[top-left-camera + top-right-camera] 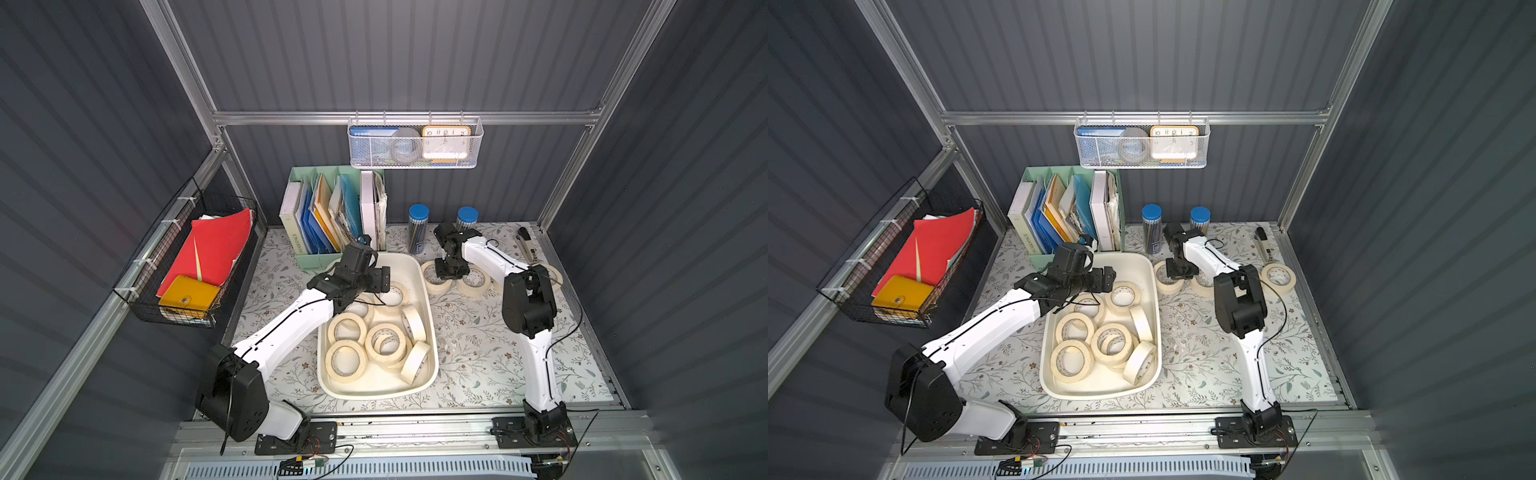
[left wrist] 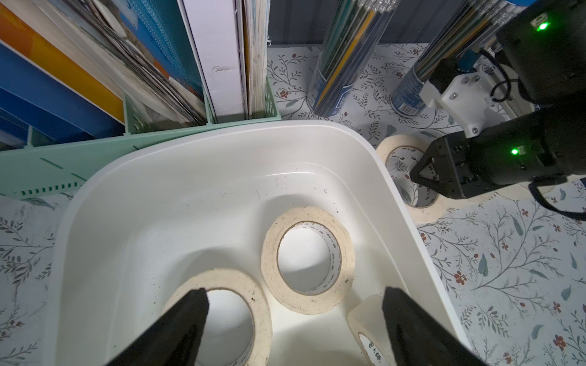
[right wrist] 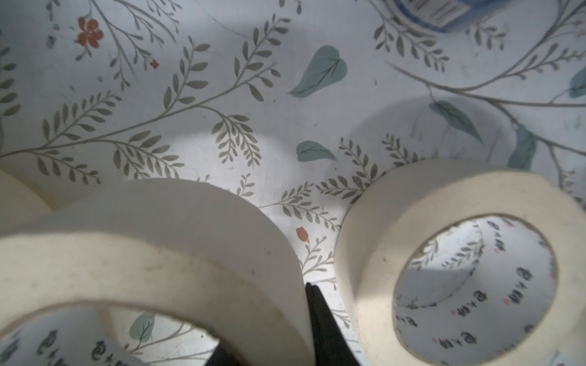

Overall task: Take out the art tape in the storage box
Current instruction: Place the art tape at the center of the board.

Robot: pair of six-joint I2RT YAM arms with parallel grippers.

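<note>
- The floral counter [image 1: 478, 353] carries four rolls to the right of the box.
- The storage box [image 1: 401, 266] sits mid-counter against the green file organiser [image 1: 320, 262] and holds most of the art tape [image 2: 269, 256], some flat, some on edge.
- The left gripper [image 2: 295, 291] hangs over the box's far end, fingers spread wide.
- The right gripper [image 1: 449, 274] pinches the wall of the outside roll [image 3: 177, 221] nearest the box.
</note>
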